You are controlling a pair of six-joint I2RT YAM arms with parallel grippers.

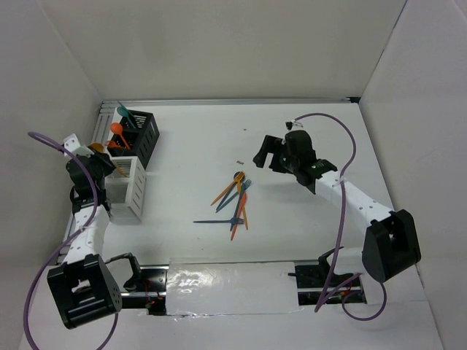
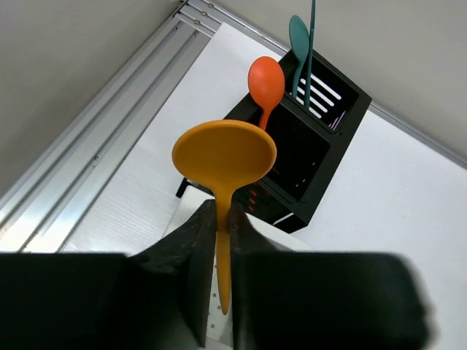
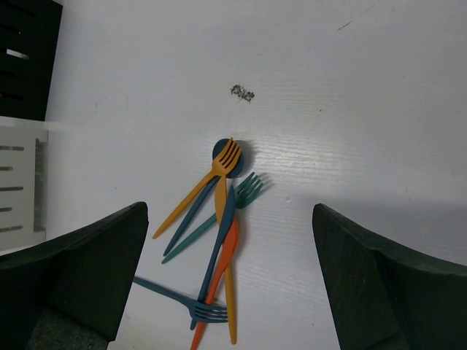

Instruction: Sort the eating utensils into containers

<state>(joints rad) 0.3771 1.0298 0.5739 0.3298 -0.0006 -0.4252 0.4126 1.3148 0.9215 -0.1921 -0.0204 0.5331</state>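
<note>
My left gripper [image 2: 222,219] is shut on the slim handle of a yellow spoon [image 2: 224,154], bowl up, just above the white caddy [image 1: 128,187] and beside the black caddy [image 2: 321,157]. An orange spoon [image 2: 265,80] and a teal spoon [image 2: 298,36] stand in the black caddy [image 1: 143,135]. Several forks and other utensils [image 3: 222,226] in yellow, teal, dark blue and orange lie crossed in a pile [image 1: 236,201] mid-table. High above that pile my right gripper [image 3: 230,277] hangs open and empty, its fingers [image 3: 87,270] wide apart. The same gripper [image 1: 266,154] is right of and beyond the pile.
The two caddies stand together at the left, near the metal rail [image 2: 95,138] along the table's far-left edge. A small dark speck [image 3: 242,92] lies beyond the pile. Shiny tape [image 1: 226,281] runs along the near edge between the arm bases.
</note>
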